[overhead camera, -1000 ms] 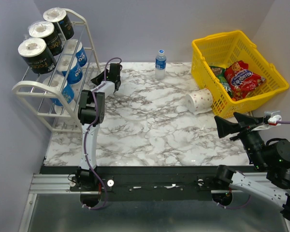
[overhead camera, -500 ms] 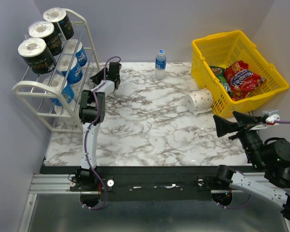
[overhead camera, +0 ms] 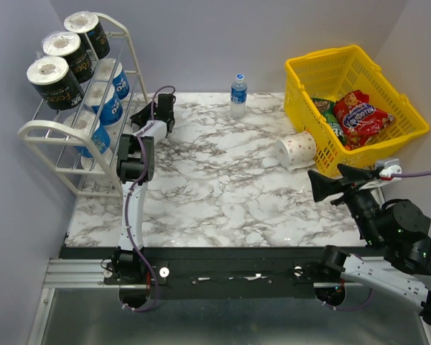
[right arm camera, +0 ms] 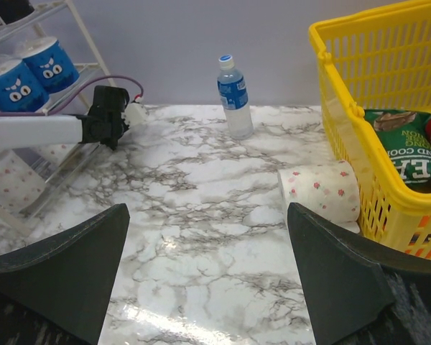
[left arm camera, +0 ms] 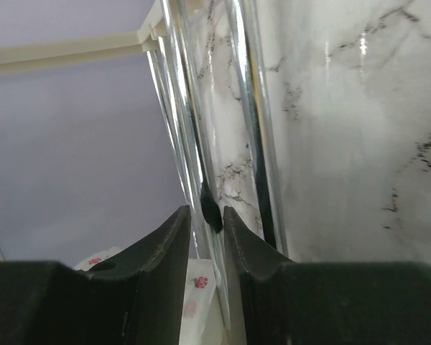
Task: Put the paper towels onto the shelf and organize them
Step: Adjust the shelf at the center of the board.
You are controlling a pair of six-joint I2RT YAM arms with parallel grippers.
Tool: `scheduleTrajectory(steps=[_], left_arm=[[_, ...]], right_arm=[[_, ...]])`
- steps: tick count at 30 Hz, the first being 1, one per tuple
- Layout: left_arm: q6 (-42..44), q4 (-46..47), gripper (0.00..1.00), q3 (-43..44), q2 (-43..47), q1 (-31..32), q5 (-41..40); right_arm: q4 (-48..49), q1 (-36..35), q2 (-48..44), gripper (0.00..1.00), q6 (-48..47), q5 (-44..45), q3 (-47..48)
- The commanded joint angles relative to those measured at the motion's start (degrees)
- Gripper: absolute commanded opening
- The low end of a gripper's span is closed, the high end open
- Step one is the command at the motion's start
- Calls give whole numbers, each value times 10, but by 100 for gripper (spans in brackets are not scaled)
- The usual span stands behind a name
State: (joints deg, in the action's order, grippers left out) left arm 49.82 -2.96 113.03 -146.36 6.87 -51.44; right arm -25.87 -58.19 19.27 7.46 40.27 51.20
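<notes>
Shelf stands at the far-left of the desk. Black rolls are noted on the top tier, blue rolls on the tier below, and reddish-dotted wrap shows low in the rack in the left wrist view. One dotted roll is not yet shelved. It lies on the desk, well apart from the shelf and just beside the near-left corner of the yellow basket; whether it touches the basket cannot be told. The step in hand is judged to be the fetching of this last loose roll by the right arm. The right end effector is held released, jaws spread wide and aimed toward the roll from the near side, nothing between them. The left end effector is moving slowly by the chrome bars of the shelf's lower tier, jaws drawn to a narrow slit, nothing seen gripped. The loose roll is seen on its side, long axis roughly left to right across the desk, white end facing left toward the shelf, the other end toward the basket. The next move is judged to call for a forward reach and descent, with the jaws set across the wrapped body rather than the ends, clear of the basket wall. A water bottle stands at the far edge, out of the likely path.
</notes>
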Motion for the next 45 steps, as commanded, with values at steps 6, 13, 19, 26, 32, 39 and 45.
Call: scheduleTrajectory(steps=[6, 13, 19, 26, 32, 39, 45], left_arm=[[19, 27, 26, 4, -4, -17, -8], [28, 38, 22, 23, -18, -24, -16], [22, 31, 25, 23, -25, -25, -16], [-5, -6, 25, 0, -11, -23, 9], [-21, -12, 25, -18, -8, -19, 21], [-39, -34, 24, -26, -9, -19, 35], [-39, -44, 24, -19, -18, -20, 38]], right_arm=[[26, -4, 20, 100, -3, 7, -8], [31, -3, 24, 100, 0, 5, -21], [46, -4, 37, 100, -15, 5, -20], [49, -4, 31, 100, -18, 2, -23], [57, -3, 25, 100, -26, 6, -29], [63, -4, 32, 100, -36, 2, -27], [69, -3, 33, 100, -38, 2, -31]])
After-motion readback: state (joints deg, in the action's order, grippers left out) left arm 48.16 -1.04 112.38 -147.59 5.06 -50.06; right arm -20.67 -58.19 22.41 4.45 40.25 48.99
